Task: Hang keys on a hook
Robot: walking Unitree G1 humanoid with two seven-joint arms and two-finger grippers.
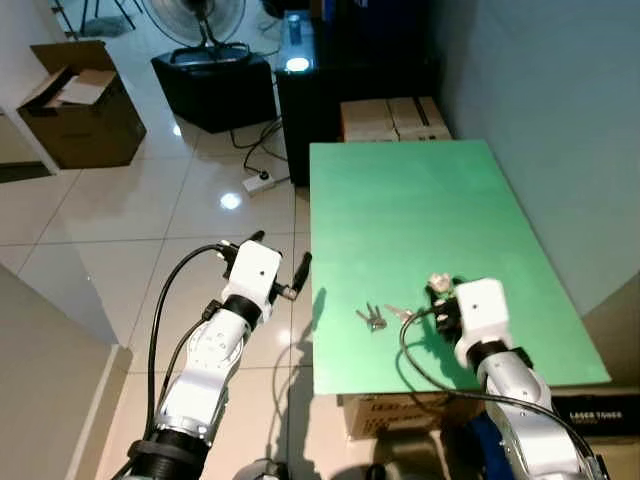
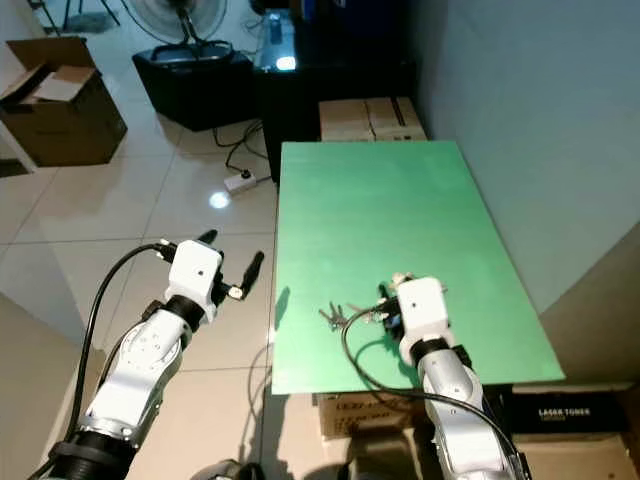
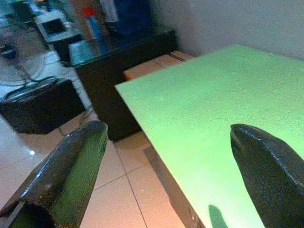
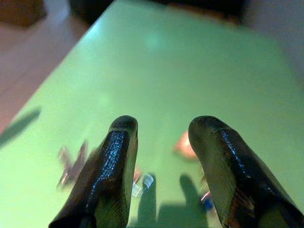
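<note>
Head cam, L eye: flat green rectangular table top (image 1: pixel 420 230) runs away from the robot, w/ a grey wall on its right side. Small bunch of silver metal keys (image 1: pixel 373 318) lies on the green surface near the front edge, loose, not held. Right gripper (image 1: pixel 437 290) sits on/over the table just beside the keys, w/ a small pale tag-like bit at its tip; from here can't tell its finger state. Left gripper (image 1: pixel 281 264) hangs over the white tiled floor (image 1: pixel 150 220) just off the table's left edge, fingers spread apart, nothing between them. Beyond: brown cardboard box (image 1: pixel 75 100) open on the floor, black pedestal fan (image 1: pixel 200 25) on a black base.

R eye: same layout; keys (image 2: pixel 334 317) just beside the right gripper (image 2: pixel 392 290).

L wrist: two black fingers (image 3: pixel 71 175) wide apart, empty, table edge and floor betw. them.

R wrist: black fingers (image 4: pixel 111 166) parted, nothing gripped. Keys (image 4: pixel 71 164) blurred on the green surface, apart from the fingers, off to one side. Small pinkish object (image 4: pixel 183 145) lies betw. the fingertips on the table; too blurred to ID.
</note>
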